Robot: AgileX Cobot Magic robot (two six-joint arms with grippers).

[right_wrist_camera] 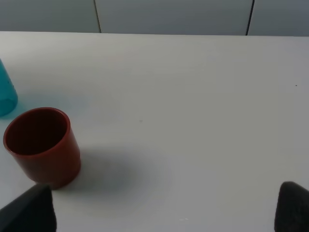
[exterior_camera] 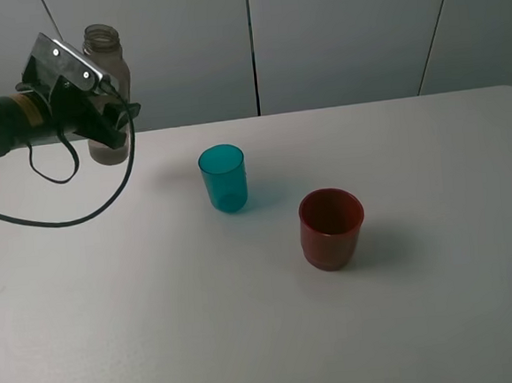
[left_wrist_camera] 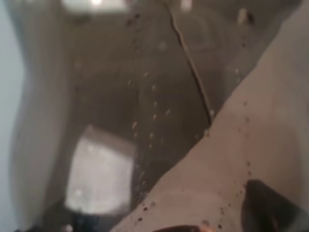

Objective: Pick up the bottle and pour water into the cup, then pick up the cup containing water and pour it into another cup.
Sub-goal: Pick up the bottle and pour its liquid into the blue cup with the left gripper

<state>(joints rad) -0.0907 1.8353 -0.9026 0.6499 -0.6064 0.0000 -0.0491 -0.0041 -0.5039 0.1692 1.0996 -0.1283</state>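
The tall smoky grey-brown bottle is held upright at the far left rear of the white table, uncapped, and my left gripper is shut on its lower body. Whether its base touches the table I cannot tell. The left wrist view is filled by the blurred bottle wall, dotted with droplets. The teal cup stands upright near the middle, and the dark red cup is to its right and nearer. My right gripper is open and holds nothing, with the red cup and the teal cup's edge ahead of it.
Apart from the bottle, the only objects at the white table are the two cups. Grey wall panels stand behind its far edge. A black cable loops down from the left arm over the table's left side.
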